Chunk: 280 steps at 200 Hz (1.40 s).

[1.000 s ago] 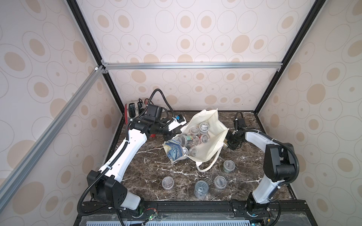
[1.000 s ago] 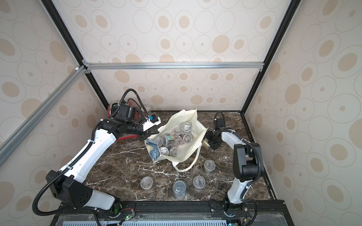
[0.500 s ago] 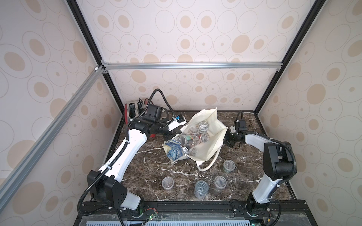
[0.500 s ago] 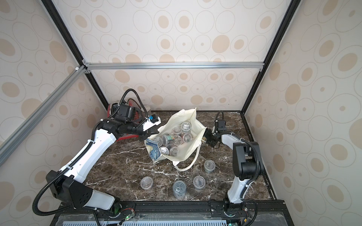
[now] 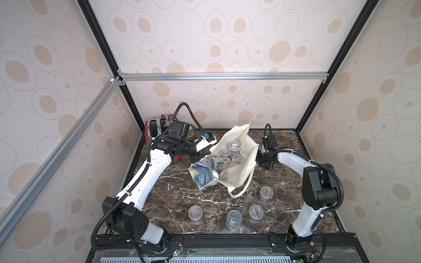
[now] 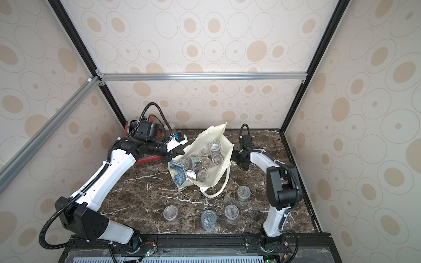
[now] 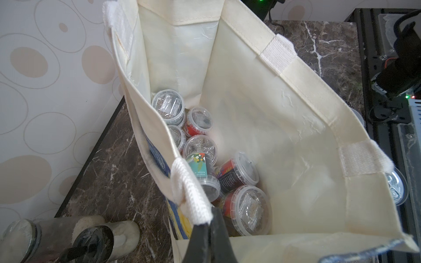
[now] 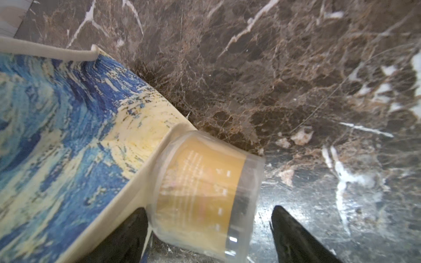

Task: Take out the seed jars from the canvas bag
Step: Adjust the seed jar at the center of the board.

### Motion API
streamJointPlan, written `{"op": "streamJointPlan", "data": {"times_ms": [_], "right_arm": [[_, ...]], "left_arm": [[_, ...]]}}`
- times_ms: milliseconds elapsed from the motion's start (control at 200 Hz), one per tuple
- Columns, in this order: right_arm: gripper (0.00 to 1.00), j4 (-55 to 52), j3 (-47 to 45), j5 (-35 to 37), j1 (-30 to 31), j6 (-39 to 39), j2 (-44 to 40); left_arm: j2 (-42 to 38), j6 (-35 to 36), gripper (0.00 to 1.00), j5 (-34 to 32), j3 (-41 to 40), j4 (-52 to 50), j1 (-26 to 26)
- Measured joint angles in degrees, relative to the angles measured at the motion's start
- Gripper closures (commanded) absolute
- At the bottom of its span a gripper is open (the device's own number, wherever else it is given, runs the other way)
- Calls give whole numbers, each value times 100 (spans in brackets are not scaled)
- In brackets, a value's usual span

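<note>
Right end effector [image 8: 208, 208] has opened up by the canvas bag [image 8: 68, 125], yellow-label seed jar [image 8: 200, 189] lying loose between; I'd back straight out, don't roll it.

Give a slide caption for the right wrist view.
Open right gripper straddles a yellow-labelled seed jar beside the canvas bag.

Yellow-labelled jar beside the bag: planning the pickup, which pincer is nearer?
Right. The right pincer straddles the yellow-labelled jar, jaws open; the left pincer is across the canvas bag, clamped on its rim.
</note>
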Motion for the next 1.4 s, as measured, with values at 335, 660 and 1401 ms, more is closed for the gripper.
{"op": "streamJointPlan", "data": {"times_ms": [335,660,1401], "right_arm": [[14,-885,289,870,13,-247,291],[24,-1152,286,1130,13,-612,293],[30,433,-1047,-1738,-765,-879,-332]], "left_arm": [[0,2,100,-37,2,0,0],[0,2,100,-37,2,0,0],[-2,2,100,-35,2,0,0]]}}
